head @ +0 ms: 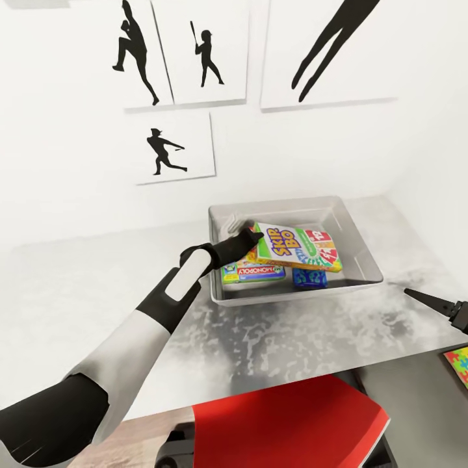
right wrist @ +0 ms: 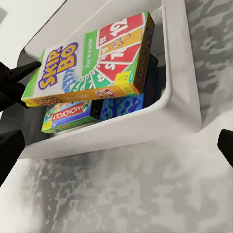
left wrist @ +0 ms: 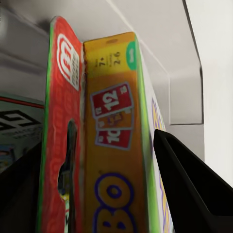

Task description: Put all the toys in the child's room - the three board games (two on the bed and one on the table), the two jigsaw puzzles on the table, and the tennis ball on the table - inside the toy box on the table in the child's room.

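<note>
Left gripper (head: 250, 239): its fingers (left wrist: 194, 189) pinch the near-left end of the Skip-Bo box (head: 299, 247), one finger on each face.
Skip-Bo box: tilted over the toy box (head: 364, 250), above the Monopoly box (head: 253, 272) and blue box (head: 309, 278), which lie on the bin's floor.
Right gripper (head: 432, 300): fingers spread wide, over the desk (head: 273, 338), well apart from the bin.
Jigsaw puzzle (head: 458, 364): on the lower dark section, at the right edge.

Yellow-green-red Skip-Bo box (head: 300, 247), green-edged Monopoly box (head: 252, 272), light-grey toy box (head: 292, 294)
</note>
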### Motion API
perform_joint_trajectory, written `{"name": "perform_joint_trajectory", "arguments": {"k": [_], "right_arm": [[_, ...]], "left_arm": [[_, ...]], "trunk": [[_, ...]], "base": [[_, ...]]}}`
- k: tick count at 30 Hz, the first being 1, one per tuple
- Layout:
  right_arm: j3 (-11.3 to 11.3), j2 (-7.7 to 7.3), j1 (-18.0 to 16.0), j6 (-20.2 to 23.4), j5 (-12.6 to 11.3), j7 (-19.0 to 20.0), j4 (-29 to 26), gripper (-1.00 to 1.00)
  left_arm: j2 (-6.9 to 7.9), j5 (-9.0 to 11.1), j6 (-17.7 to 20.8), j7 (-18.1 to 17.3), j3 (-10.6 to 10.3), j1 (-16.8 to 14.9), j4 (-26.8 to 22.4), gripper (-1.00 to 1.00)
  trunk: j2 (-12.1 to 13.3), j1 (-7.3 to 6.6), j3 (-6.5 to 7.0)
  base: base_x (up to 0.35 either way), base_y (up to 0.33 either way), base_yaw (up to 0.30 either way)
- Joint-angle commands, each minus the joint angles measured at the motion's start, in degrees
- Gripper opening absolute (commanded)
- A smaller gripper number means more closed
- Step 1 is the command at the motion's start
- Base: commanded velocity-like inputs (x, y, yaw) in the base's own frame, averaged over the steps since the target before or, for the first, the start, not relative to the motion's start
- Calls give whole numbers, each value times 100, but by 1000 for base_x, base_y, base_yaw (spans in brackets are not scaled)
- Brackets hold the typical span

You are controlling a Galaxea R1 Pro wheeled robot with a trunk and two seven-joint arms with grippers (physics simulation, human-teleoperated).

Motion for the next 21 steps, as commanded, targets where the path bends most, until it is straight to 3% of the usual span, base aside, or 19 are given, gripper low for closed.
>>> {"name": "perform_joint_trajectory", "arguments": {"k": [1, 21], "right_arm": [[-7, -1, -5, 19, 19, 30, 0, 100], [-16, -19, -5, 19, 19, 30, 0, 100]], "left_arm": [[0, 65, 10, 57, -10, -5, -8, -100], [4, 79, -6, 99, -35, -2, -5, -100]], "trunk": [[-9, 3, -9], [-9, 3, -15]], "base": [[0, 0, 0], [0, 0, 0]]}}
